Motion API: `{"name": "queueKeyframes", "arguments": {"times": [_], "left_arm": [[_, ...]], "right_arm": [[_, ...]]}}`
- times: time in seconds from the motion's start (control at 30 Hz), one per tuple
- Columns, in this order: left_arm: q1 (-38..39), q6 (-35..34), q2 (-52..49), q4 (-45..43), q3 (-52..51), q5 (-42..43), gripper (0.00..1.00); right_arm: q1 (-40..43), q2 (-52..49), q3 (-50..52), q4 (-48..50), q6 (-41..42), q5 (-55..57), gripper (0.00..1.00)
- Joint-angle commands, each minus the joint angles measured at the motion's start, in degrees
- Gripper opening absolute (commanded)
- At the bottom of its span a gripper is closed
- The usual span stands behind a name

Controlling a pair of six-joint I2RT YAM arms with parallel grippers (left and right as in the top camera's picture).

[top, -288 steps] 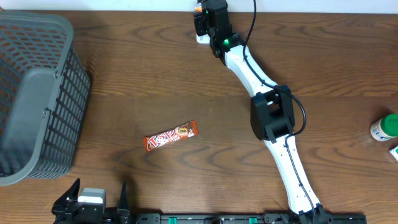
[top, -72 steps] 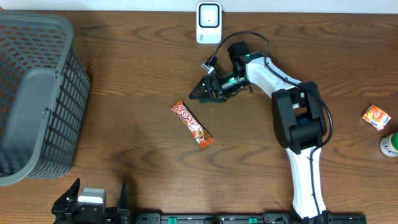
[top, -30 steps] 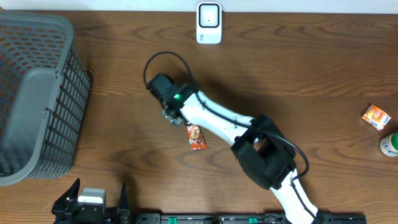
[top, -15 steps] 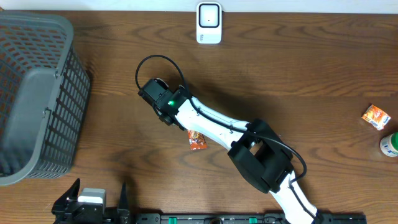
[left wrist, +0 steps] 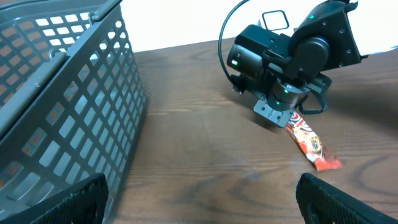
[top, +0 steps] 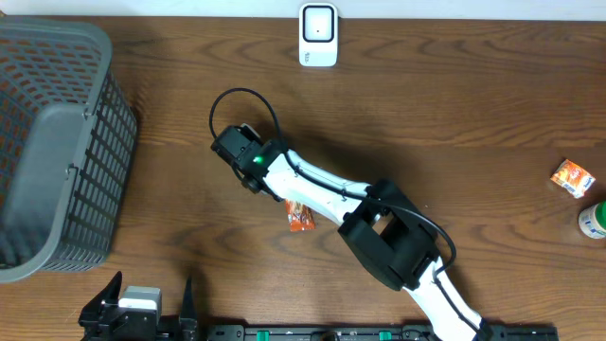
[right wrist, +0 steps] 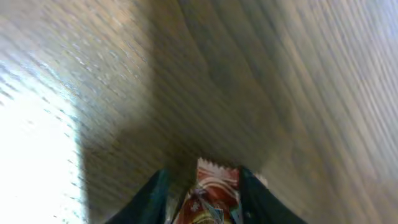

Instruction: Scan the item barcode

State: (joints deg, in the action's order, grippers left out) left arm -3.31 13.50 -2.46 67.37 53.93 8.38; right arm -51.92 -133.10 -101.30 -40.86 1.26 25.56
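Lying flat on the desk a little left of centre, the bar is pointing one end toward the near edge, its other end tucked under the right wrist. Right arm is spanning the desk diagonally from the near right side to the bar. Right fingers are sitting at the bar's crimped end, one of them over it; cannot tell whether they are clenching it. Left fingers are standing wide apart, released, holding nothing, at the near left edge. Scanner is sitting at the far edge, well apart from the bar. Basket is occupying the left side. Orange packet and green-capped bottle are resting at the right edge.
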Motion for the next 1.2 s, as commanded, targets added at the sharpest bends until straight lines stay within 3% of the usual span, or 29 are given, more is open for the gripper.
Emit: {"name": "queueKeyframes", "arguments": {"times": [0.0,0.1,0.3,0.6,0.67,0.7,0.77,0.83,1.07,1.17], "left_arm": [[0.13,0.13,0.15,-0.07,0.28,-0.52,0.96],[0.13,0.13,0.15,-0.07,0.28,-0.52,0.96],[0.13,0.13,0.15,-0.07,0.28,-0.52,0.96],[0.13,0.13,0.15,-0.07,0.28,-0.52,0.96],[0.13,0.13,0.15,-0.07,0.28,-0.52,0.96],[0.13,0.13,0.15,-0.07,0.28,-0.52,0.96],[0.13,0.13,0.15,-0.07,0.28,-0.52,0.96],[0.13,0.13,0.15,-0.07,0.28,-0.52,0.96],[0.13,0.13,0.15,-0.07,0.28,-0.52,0.96],[0.13,0.13,0.15,-0.07,0.28,-0.52,0.96]], "right_arm": [[-0.09,-1.81,-0.31,-0.26,1.29,1.09,0.18],[-0.55,-1.81,-0.35,-0.57,1.64,1.40,0.01],[-0.63,-1.57,-1.36,-4.68,1.95,0.22,0.01],[-0.63,-1.55,-13.64,-15.63,5.14,-0.61,0.02],[-0.61,-1.55,-15.82,-18.45,7.91,-0.63,0.35],[-0.63,-1.55,-16.63,-20.00,9.77,-0.85,0.43],[-0.61,-1.55,-16.87,-22.01,12.63,-1.92,0.45],[-0.57,-1.57,-16.83,-24.52,16.13,-2.82,0.55],[-0.48,-1.62,-16.57,-28.02,20.81,-10.21,0.55],[-0.59,-1.62,-15.85,-28.09,22.45,-10.19,0.49]]}}
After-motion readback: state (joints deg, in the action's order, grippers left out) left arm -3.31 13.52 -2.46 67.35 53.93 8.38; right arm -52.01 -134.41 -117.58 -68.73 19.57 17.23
